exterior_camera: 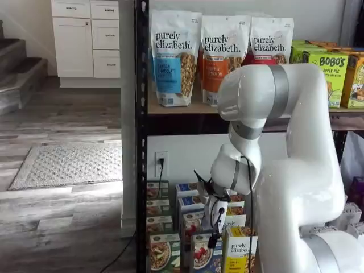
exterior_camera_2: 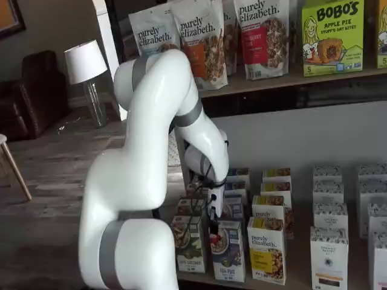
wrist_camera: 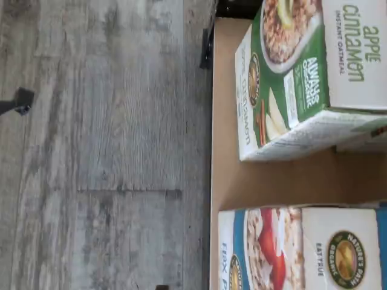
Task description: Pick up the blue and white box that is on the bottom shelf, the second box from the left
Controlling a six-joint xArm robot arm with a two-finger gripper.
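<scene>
The blue and white box (exterior_camera_2: pixel 228 251) stands upright at the front of the bottom shelf (exterior_camera_2: pixel 300 257), between a green-fronted carton (exterior_camera_2: pixel 188 241) and a yellow-fronted carton (exterior_camera_2: pixel 266 251). In both shelf views my gripper (exterior_camera_2: pixel 213 228) hangs just above the box's top, fingers pointing down, with nothing held. The same gripper (exterior_camera: pixel 212 238) is over the box (exterior_camera: pixel 205 256) here too. Its fingers are seen side-on and look thin and dark; the jaws stand open. The wrist view shows the box (wrist_camera: pixel 302 251) standing beside the green carton (wrist_camera: pixel 302 78) on the tan board (wrist_camera: pixel 272 181).
More rows of small cartons (exterior_camera_2: pixel 329 199) stand behind and to the right on the same shelf. Granola bags (exterior_camera: pixel 173 57) and green boxes (exterior_camera_2: pixel 331 36) fill the shelf above. A black rack post (exterior_camera: pixel 141 142) stands at the left, with grey wood floor (wrist_camera: pixel 109 145) in front.
</scene>
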